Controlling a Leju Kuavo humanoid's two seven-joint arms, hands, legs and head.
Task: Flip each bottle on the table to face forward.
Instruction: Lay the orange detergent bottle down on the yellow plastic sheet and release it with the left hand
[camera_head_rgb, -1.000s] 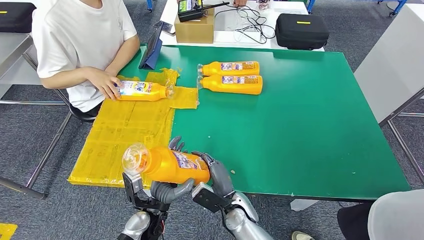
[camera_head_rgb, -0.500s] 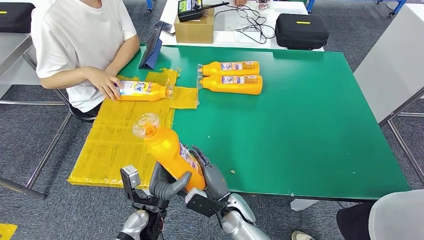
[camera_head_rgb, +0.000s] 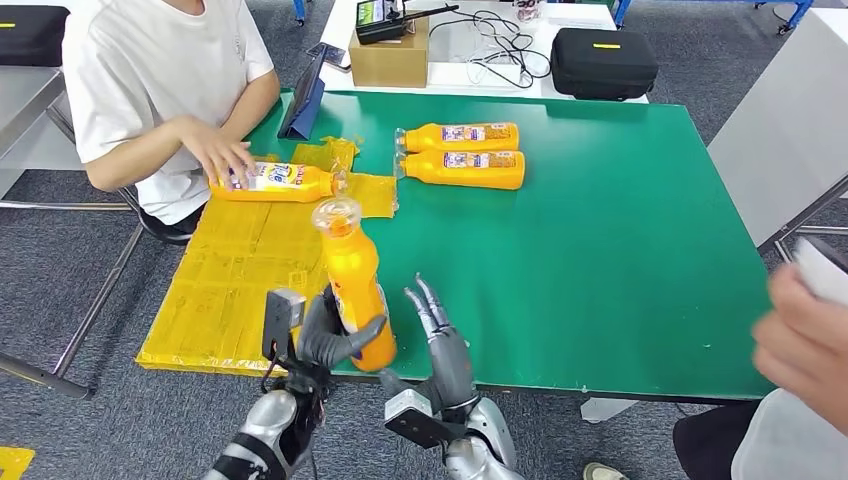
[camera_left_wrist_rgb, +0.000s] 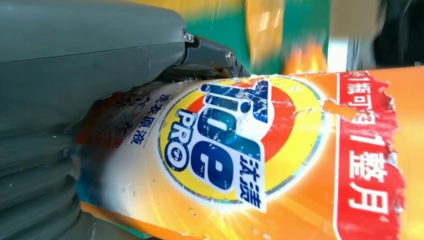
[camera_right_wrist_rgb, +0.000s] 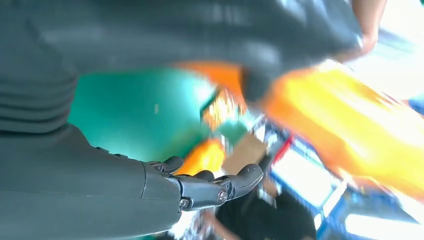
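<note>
My left hand (camera_head_rgb: 325, 340) grips an orange detergent bottle (camera_head_rgb: 353, 282) near its base and holds it almost upright over the table's near edge, clear cap up. Its printed label (camera_left_wrist_rgb: 235, 150) fills the left wrist view beside my thumb. My right hand (camera_head_rgb: 440, 340) stands just to the bottle's right, fingers spread and apart from it; its fingers (camera_right_wrist_rgb: 210, 187) also appear in the blurred right wrist view. Two more orange bottles (camera_head_rgb: 460, 135) (camera_head_rgb: 465, 168) lie side by side at the back middle. A further bottle (camera_head_rgb: 275, 182) lies on the yellow sheet under a person's hand (camera_head_rgb: 222, 155).
The green table (camera_head_rgb: 600, 260) has a yellow plastic sheet (camera_head_rgb: 240, 280) over its left part. A person in a white shirt (camera_head_rgb: 150, 70) sits at the left. Another person's hand (camera_head_rgb: 805, 340) enters at the right edge. A cardboard box (camera_head_rgb: 388, 55) and black case (camera_head_rgb: 603, 60) sit behind.
My left hand has swung the bottle from lying tilted to nearly upright. My right hand has let go and opened beside it. A person's hand has come in at the right.
</note>
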